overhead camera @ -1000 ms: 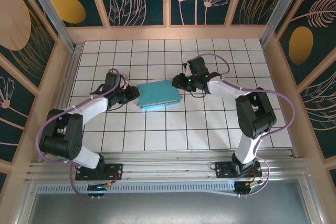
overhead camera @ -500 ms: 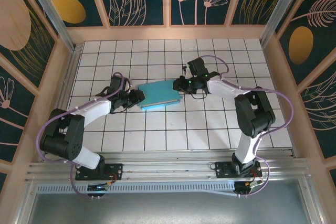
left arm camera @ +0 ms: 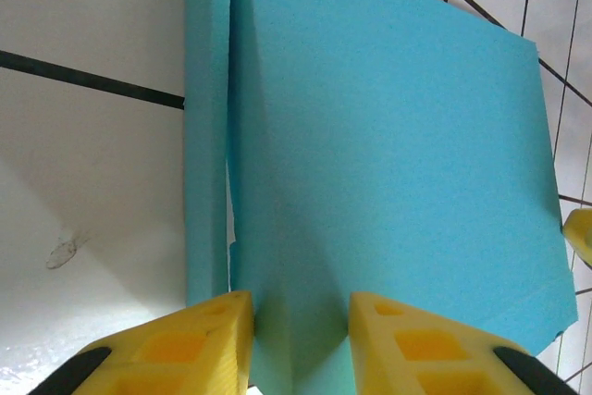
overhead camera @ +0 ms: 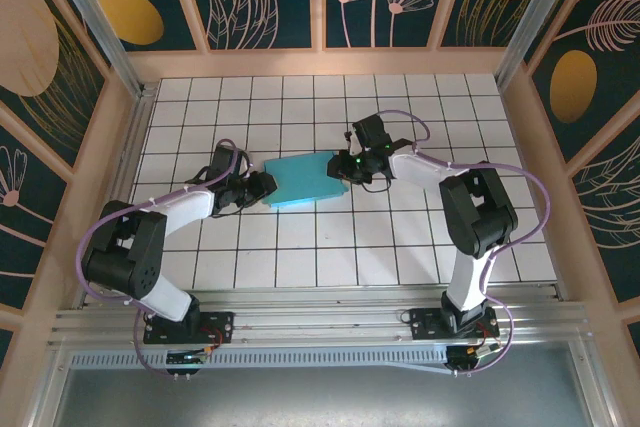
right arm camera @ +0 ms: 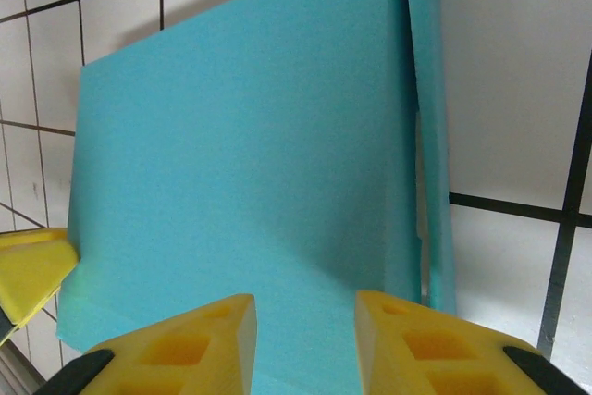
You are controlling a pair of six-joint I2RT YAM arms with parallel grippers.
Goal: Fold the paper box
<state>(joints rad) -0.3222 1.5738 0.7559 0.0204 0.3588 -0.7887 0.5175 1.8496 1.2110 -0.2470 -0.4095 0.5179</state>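
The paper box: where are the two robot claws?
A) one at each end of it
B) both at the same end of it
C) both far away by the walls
A: seen from above, the left gripper is at the left end of the blue paper box and the right gripper is at its right end.

blue paper box (overhead camera: 303,179) flat, white tiled table (overhead camera: 400,237)
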